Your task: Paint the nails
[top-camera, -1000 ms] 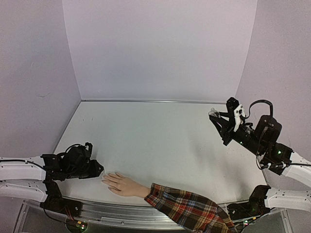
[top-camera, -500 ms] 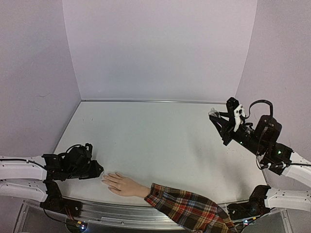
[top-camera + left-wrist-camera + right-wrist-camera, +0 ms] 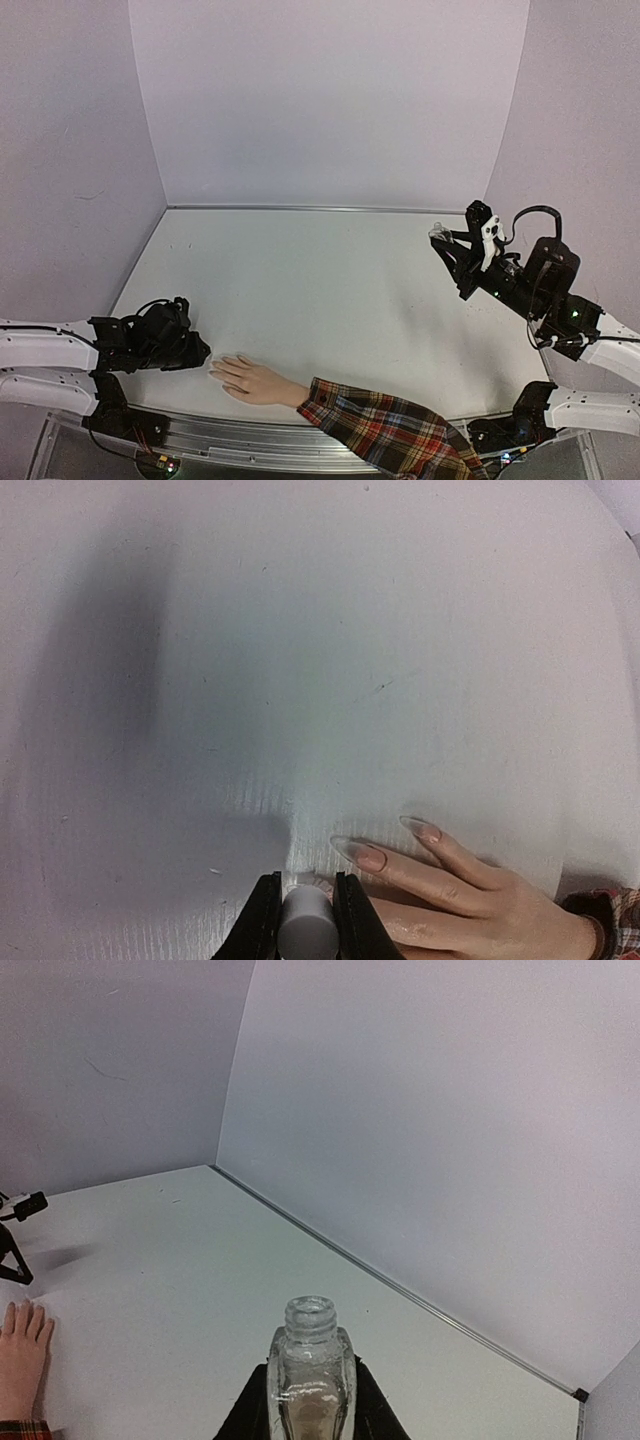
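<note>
A beige mannequin hand in a red plaid sleeve lies palm down near the table's front edge. Its long pale nails point left. My left gripper is shut on a white cap whose brush end sits at the tip of a finger just under the jaws; the brush itself is mostly hidden. My right gripper hovers at the right, shut on a small clear bottle with its neck uncapped. The hand also shows far left in the right wrist view.
A metal rail runs along the near edge under the sleeve. Lilac walls close the table at the back seam and on both sides.
My left gripper has shifted very slightly left and nearer with the cap at the fingertips. The right arm and bottle have not moved.
</note>
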You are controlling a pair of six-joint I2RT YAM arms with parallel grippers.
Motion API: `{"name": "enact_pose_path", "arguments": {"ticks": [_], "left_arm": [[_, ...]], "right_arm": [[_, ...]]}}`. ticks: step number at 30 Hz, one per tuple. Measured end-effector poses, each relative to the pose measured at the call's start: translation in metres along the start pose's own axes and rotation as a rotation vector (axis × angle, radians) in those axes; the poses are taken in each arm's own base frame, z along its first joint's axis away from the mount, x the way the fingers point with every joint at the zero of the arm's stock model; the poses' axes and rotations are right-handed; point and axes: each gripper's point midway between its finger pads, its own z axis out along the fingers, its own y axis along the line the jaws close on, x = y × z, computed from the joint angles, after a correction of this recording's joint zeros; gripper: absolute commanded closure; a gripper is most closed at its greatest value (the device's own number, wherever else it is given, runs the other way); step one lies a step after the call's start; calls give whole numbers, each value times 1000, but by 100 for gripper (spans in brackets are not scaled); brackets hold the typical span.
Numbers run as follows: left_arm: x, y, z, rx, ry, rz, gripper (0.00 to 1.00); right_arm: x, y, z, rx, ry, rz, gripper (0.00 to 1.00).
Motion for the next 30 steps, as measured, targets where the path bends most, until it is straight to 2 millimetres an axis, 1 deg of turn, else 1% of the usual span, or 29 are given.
{"name": "enact_pose_path", "arguments": {"ticks": [18,30], "left_arm": [[-1,6,1,-35,-12,-13,100],[-13,4,-11,-42,-44,-28,100]], "right_arm": [[0,0,0,-1,0,0,100],[4,2,4,-7,12,6,100]]}}
